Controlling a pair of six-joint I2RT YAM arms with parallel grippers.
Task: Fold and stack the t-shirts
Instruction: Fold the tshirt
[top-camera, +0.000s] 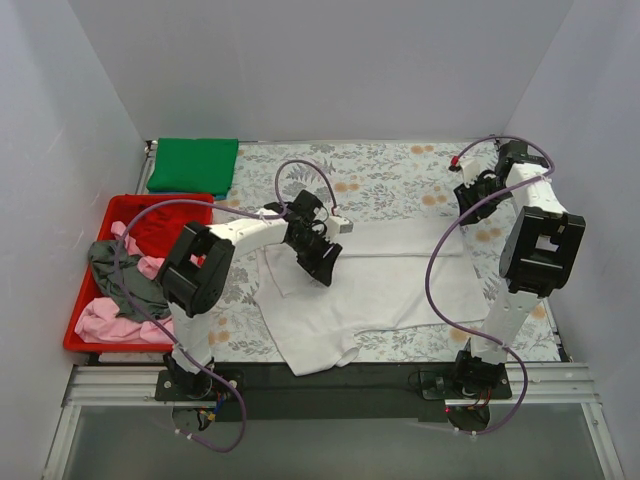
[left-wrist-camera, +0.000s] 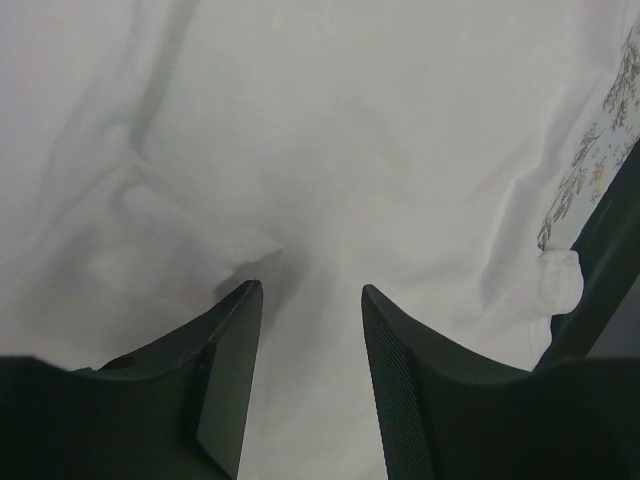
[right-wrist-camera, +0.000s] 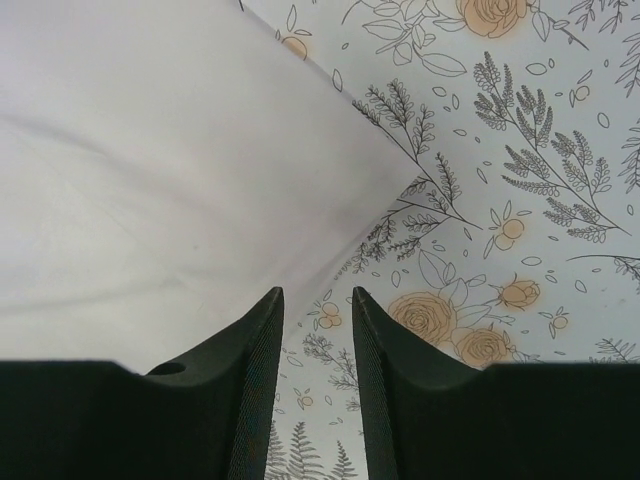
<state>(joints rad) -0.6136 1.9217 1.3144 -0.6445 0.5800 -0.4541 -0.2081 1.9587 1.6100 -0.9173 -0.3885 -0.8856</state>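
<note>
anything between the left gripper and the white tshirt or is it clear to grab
Nothing visible stands in the way. The left gripper is open just over the white t-shirt. Its wrist view shows mostly bare white cloth under and ahead of the jaws.

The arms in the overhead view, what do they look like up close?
The left arm and right arm are white links with boxy black joints, trailed by looping purple cables. Each ends in two black wedge-shaped fingers with ribbed inner faces.
</note>
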